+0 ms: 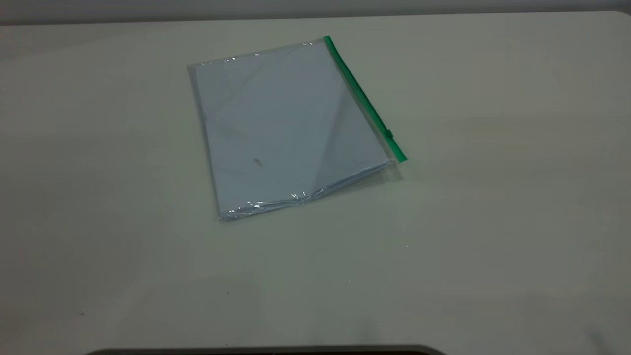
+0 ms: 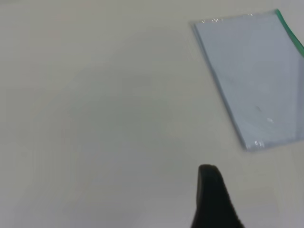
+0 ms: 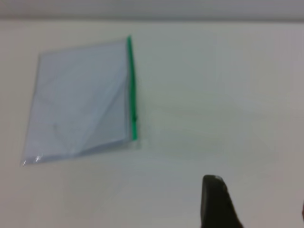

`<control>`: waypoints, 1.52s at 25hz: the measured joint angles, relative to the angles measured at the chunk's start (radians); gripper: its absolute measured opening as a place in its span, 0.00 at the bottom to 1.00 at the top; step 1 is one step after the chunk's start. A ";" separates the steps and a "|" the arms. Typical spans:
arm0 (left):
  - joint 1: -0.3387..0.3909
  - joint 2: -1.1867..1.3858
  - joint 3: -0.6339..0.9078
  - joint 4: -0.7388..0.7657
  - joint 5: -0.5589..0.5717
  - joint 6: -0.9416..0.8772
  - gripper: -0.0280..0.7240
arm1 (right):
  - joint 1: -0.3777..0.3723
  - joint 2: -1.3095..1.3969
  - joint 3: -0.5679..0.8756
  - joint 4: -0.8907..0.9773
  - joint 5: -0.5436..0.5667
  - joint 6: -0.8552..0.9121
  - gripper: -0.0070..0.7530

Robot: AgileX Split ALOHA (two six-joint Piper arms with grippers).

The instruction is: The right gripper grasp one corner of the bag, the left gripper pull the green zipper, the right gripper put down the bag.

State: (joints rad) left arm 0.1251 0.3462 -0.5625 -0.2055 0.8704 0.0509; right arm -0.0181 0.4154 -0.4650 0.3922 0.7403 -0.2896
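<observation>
Exterior view: bag [image 1: 291, 128] lay flat on tabletop [image 1: 493, 222], untouched.
Thin, slippery, limp; best gripped at corner [image 1: 400, 160] beside zipper [image 1: 367, 101]. Tool states: left gripper open, right gripper part open.

A matte black, tapered finger of the left claw [image 2: 213, 199], rounded at its tip. A matching matte black finger of the right claw [image 3: 216, 202], with a pale glint on its blunt tip.

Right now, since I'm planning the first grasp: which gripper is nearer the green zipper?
Right, as far as the wrist views show. The green zipper runs along the bag's right-arm edge; the right gripper faces that edge, while the left gripper sits off the bag's opposite side.
</observation>
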 joint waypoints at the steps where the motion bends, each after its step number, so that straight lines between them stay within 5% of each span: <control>1: 0.000 0.062 -0.014 0.000 -0.039 0.015 0.72 | 0.008 0.067 0.001 0.028 -0.022 -0.030 0.62; 7: 0.000 0.393 -0.106 -0.023 -0.226 0.175 0.72 | 0.029 0.470 0.002 0.293 -0.181 -0.287 0.63; 11: 0.000 0.571 -0.164 -0.133 -0.282 0.287 0.72 | 0.042 0.757 0.002 0.636 -0.246 -0.607 0.65; 18: 0.000 0.749 -0.205 -0.423 -0.318 0.575 0.72 | 0.220 1.243 -0.072 1.329 -0.307 -1.265 0.65; 25: 0.000 0.795 -0.209 -0.569 -0.328 0.716 0.72 | 0.241 1.636 -0.319 1.385 -0.213 -1.266 0.65; 38: 0.000 0.795 -0.209 -0.580 -0.332 0.732 0.72 | 0.185 2.032 -0.659 1.395 -0.055 -1.187 0.65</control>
State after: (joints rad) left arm 0.1251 1.1411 -0.7717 -0.7859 0.5381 0.7826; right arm 0.1673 2.4477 -1.1245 1.7876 0.6849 -1.4769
